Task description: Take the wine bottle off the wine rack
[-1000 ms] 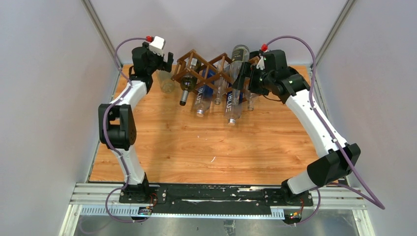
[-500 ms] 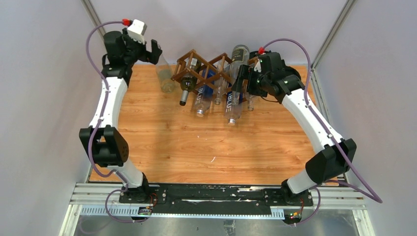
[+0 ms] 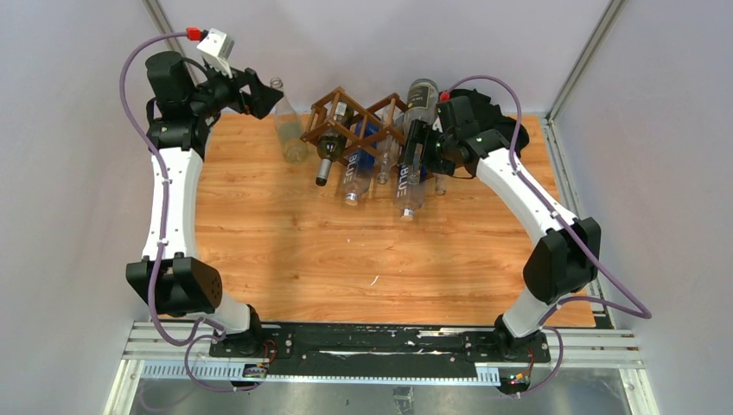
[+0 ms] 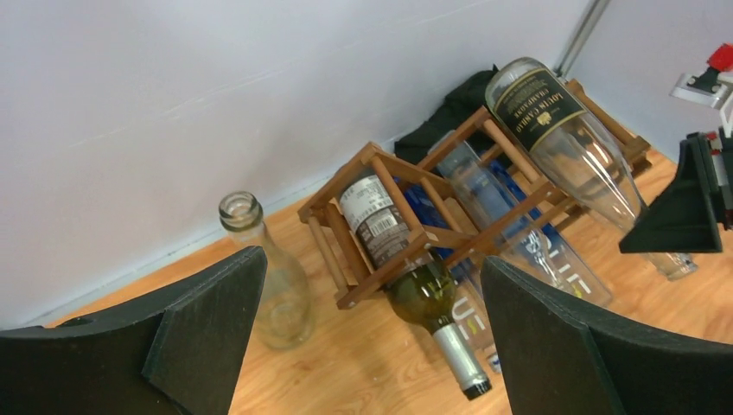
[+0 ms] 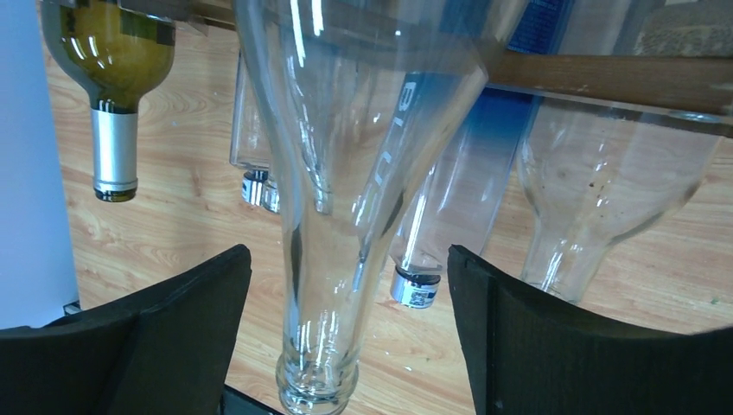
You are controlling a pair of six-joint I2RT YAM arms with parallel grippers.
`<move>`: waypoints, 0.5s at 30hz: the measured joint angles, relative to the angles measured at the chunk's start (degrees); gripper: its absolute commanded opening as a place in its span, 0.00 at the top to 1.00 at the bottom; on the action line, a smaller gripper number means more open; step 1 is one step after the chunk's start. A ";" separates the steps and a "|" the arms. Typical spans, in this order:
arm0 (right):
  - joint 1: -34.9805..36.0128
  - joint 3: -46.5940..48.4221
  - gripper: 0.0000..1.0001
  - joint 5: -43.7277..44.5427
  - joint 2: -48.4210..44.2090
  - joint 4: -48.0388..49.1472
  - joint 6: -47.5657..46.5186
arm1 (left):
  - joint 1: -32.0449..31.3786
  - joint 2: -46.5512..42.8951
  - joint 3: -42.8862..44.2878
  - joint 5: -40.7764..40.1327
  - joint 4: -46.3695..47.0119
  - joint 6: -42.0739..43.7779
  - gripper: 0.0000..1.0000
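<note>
The dark brown lattice wine rack [image 3: 363, 119] stands at the table's back. A green wine bottle [image 3: 327, 149] with a silver neck hangs out of its left cell; it also shows in the left wrist view [image 4: 425, 292]. A clear bottle with a black label [image 3: 421, 95] lies in the rack's top right. Its neck [image 5: 333, 259] hangs between my right gripper's [image 5: 346, 337] open jaws, with a gap on each side. My left gripper [image 4: 372, 346] is open and empty, high at the back left, looking down on the rack [image 4: 380, 186].
An empty clear bottle [image 3: 290, 134] stands upright left of the rack. Blue-lettered clear bottles [image 3: 406, 181] and another clear one [image 5: 596, 181] stick out of the rack's front. A black cloth [image 4: 458, 104] lies behind the rack. White walls close in on the back and sides.
My left arm has risen and swung back to the left, away from the upright clear bottle. My right gripper has shifted slightly left along the black-labelled bottle's neck.
</note>
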 measured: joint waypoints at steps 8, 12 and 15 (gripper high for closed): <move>1.09 0.00 0.17 1.75 0.98 1.79 3.43 | 0.00 -1.79 -4.50 1.11 -2.01 0.39 0.00; 1.29 0.00 0.25 2.60 2.47 2.86 5.05 | 0.00 -2.75 -7.06 1.22 -3.04 1.09 0.00; 1.38 -0.02 0.32 3.10 3.48 3.54 5.97 | 0.00 -3.82 -8.68 1.62 -3.37 1.70 0.00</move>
